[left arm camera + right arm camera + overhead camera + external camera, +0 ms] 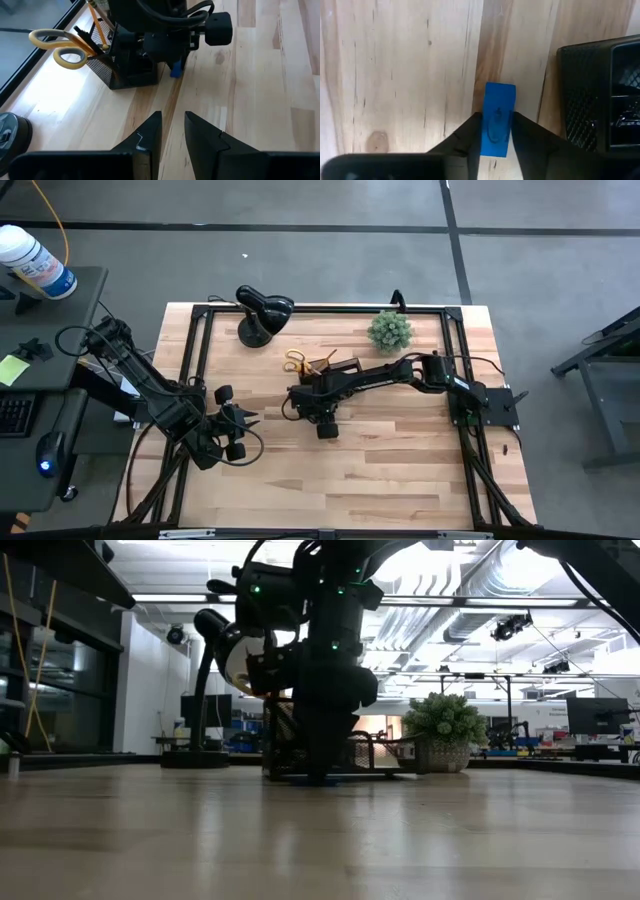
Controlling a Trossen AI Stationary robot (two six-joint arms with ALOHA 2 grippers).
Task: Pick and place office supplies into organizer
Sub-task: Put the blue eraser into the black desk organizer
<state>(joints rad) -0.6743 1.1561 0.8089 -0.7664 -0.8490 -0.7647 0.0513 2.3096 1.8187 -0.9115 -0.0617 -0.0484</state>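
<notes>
Right fingers (pixel 495 137) gripping one blue block (pixel 498 117) beside one organizer (pixel 600 95), left fingers (pixel 172 131) slightly apart, empty

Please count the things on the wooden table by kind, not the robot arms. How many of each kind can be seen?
Yellow-handled scissors, standing in the organizer: 1
Thin orange pencils, in the organizer: 1 clearly visible
Small blue rectangular block, between the right gripper fingers: 1
Black mesh organizer box: 1
Black desk lamp: 1
Small green potted plant: 1
Total: 6

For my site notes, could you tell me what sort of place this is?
Most likely a robotics lab or workshop: exposed ceiling ducts, benches with monitors behind the wooden table, and a side desk with a keyboard.
</notes>
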